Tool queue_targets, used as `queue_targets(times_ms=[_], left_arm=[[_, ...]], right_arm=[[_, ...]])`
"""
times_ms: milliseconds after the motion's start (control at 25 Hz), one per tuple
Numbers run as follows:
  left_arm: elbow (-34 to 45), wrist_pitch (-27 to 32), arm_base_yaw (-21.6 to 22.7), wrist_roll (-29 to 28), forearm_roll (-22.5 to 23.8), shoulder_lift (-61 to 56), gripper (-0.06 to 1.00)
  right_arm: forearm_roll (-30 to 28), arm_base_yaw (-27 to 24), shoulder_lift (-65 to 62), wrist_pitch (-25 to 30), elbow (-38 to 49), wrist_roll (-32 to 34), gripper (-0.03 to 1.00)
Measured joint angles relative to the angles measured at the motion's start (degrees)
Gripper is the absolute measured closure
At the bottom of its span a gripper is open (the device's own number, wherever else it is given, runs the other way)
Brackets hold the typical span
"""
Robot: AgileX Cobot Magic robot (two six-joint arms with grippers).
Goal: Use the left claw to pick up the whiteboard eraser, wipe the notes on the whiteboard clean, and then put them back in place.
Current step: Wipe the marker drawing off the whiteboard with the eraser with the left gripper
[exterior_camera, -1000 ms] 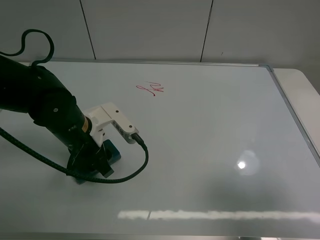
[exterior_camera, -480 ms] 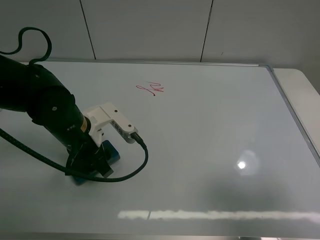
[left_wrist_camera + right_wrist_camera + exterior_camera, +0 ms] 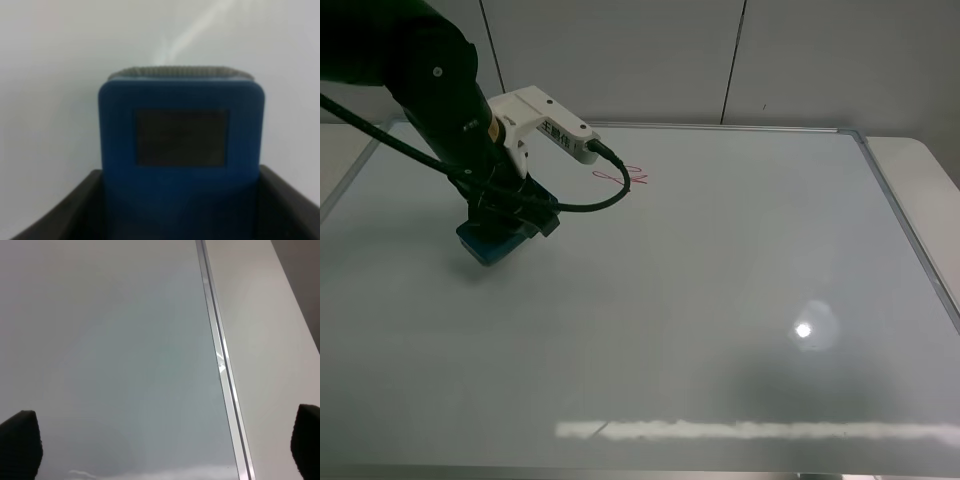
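The left claw (image 3: 508, 218), clamped on the whiteboard eraser (image 3: 488, 243), had carried it towards the notes (image 3: 625, 177); seemingly lifted; wiping remained.

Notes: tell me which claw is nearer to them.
Left. The left claw, gripping the eraser, is a short way left of the notes in the high view. The right claw is outside that view, over the board by its frame, with no notes in sight.
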Motion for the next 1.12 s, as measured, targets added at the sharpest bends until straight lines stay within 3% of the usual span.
queue_targets(times_ms=[320, 720, 1120], left_arm=[[-15.00, 3.91, 2.71, 4.02, 0.59, 13.23, 0.39], [-37.64, 6.84, 12.22, 12.25, -13.77, 28.33, 0.39], [-49.84, 12.89, 13.15, 14.30, -15.35, 38.91, 0.39]], right_arm=[[0.00, 0.00, 0.00, 0.00, 0.00, 0.00, -0.03], [0.00, 0.00, 0.00, 0.00, 0.00, 0.00, -0.03], [0.00, 0.00, 0.00, 0.00, 0.00, 0.00, -0.03]])
